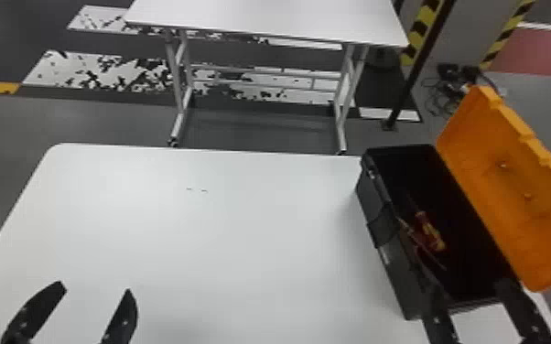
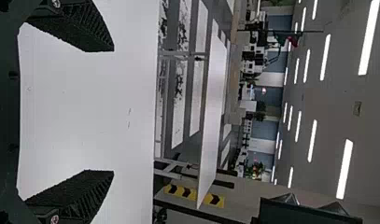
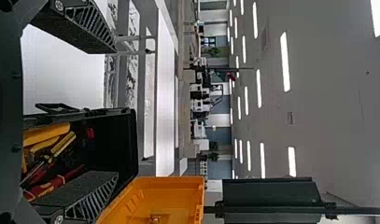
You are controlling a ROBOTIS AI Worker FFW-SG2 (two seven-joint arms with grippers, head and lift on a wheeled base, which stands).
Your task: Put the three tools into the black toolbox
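The black toolbox (image 1: 382, 247) stands at the table's right side, its orange lid (image 1: 517, 196) swung back. Inside lies a red-and-yellow handled tool (image 1: 431, 232) among other slim pieces. My right gripper (image 1: 468, 284) is open over the box's near end. In the right wrist view, the right gripper (image 3: 115, 112) has one finger outside the toolbox (image 3: 124, 135) and the other over its interior, where several yellow handles (image 3: 47, 134) and a red-and-yellow handle (image 3: 52, 185) lie together. Over the table's near left part, my left gripper (image 1: 96, 287) stands open and holds nothing; in its wrist view, the left gripper (image 2: 113, 111) frames bare tabletop.
The white table (image 1: 224, 228) spreads between the left gripper and the toolbox. Beyond its far edge, across a strip of floor, stands a second white table (image 1: 265, 18). A dark pole (image 1: 418, 68) rises behind the toolbox, near cables on the floor.
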